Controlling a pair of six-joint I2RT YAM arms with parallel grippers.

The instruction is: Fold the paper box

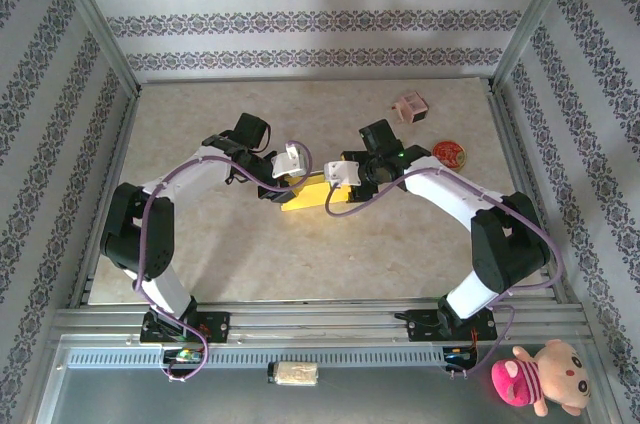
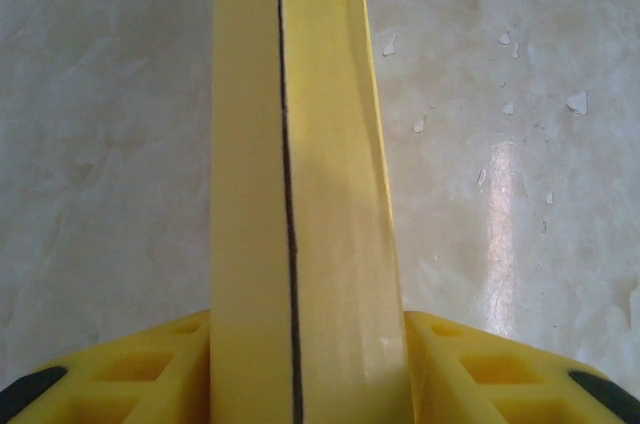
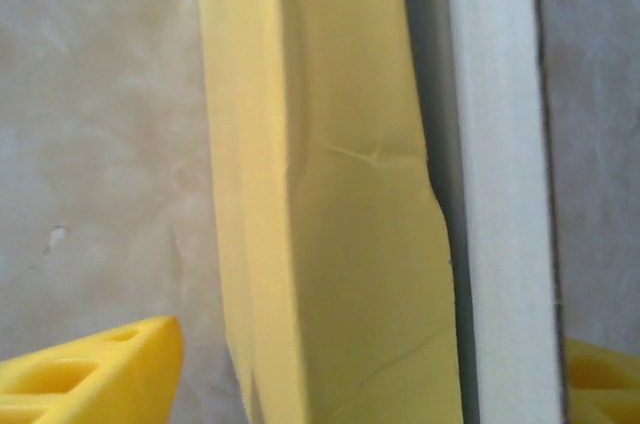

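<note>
Paper box is at mid-table between my two arms, yellow side out, standing on edge as far as I can judge. Left gripper is clamped on it. On the left wrist view both yellow fingers press flat against the panels, and a dark seam runs straight down the middle where two layers meet. Good, that end is pinned.

Right gripper is at the other end, jaws spread and straddling the box. On its wrist camera one finger stands clear of the yellow wall with table showing between, so nothing is gripped there. Whether the other finger touches, I cannot tell. There's also a white flap standing off from the yellow panel with a shadowed gap between them, and a small wrinkle in the cardboard.

My read is that we're late in the fold: the body is closed up and this flap is not yet home. The next move, as I judge it, is for the right gripper to press the white flap in against the yellow wall while the left anchors. It wants a gentle squeeze, square to the panel. The card is thin, and a skewed push could buckle it or twist the box out of the left fingers.
</note>
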